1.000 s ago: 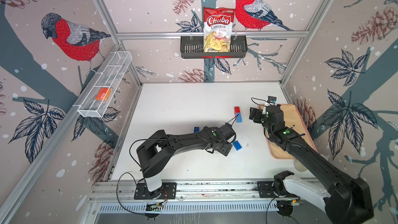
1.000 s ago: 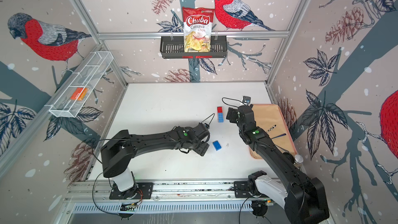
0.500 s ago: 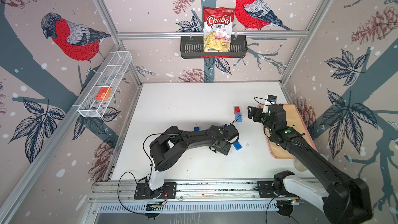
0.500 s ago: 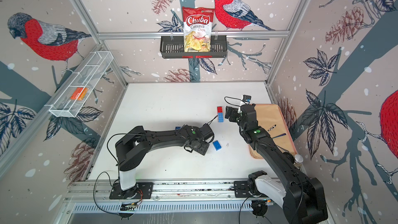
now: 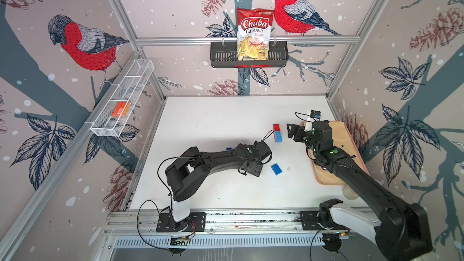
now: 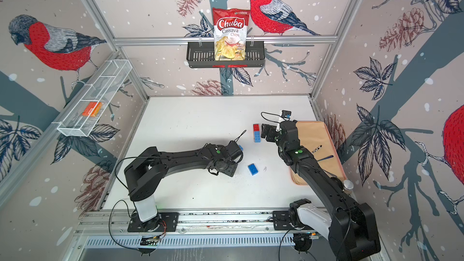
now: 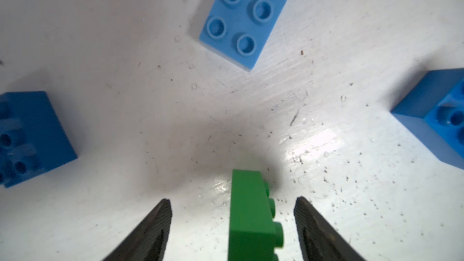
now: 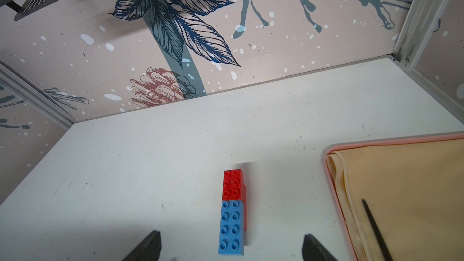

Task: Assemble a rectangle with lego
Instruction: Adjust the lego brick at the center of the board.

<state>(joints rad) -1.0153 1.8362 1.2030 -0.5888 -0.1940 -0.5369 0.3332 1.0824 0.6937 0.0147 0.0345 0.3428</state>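
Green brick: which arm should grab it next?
Left. Its open tool straddles the green brick, which lies on its side; the right tool, also open, is over by the red-and-blue stack.

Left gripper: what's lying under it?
A green brick lies on its side between the fingers of the open left gripper, touching neither. In both top views the left arm covers it.

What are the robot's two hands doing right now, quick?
Left gripper: open, jaws either side of the green brick, not squeezing it.
Right gripper: open, holding nothing.
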